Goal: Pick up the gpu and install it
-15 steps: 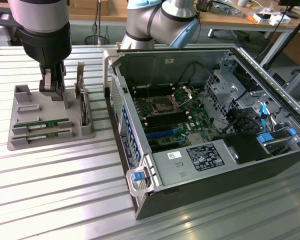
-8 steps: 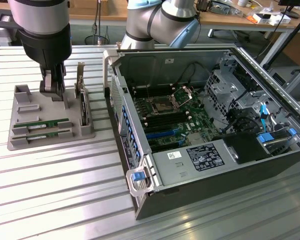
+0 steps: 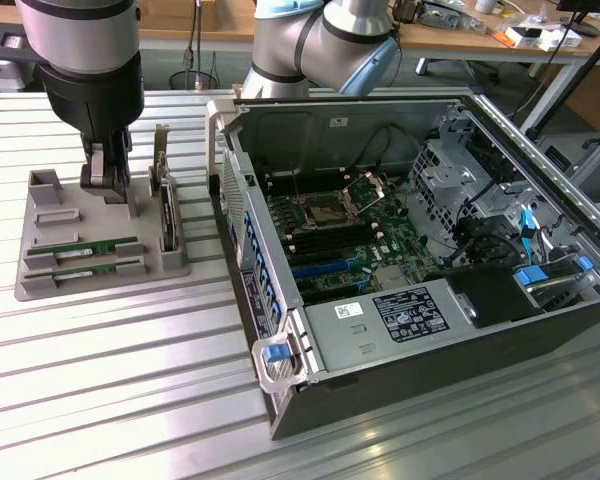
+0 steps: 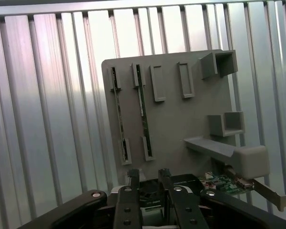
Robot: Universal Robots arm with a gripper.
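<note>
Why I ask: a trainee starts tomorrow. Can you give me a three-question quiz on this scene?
1. True or false: both green sticks lie in slots of the gray holder.
2. The gripper is: A) over the gray holder, B) inside the computer case, C) clamped on a green stick.
3. Fill in: in the exterior view, the open computer case stands to the holder's ___.
Key: 1 true; 2 A; 3 right.
</note>
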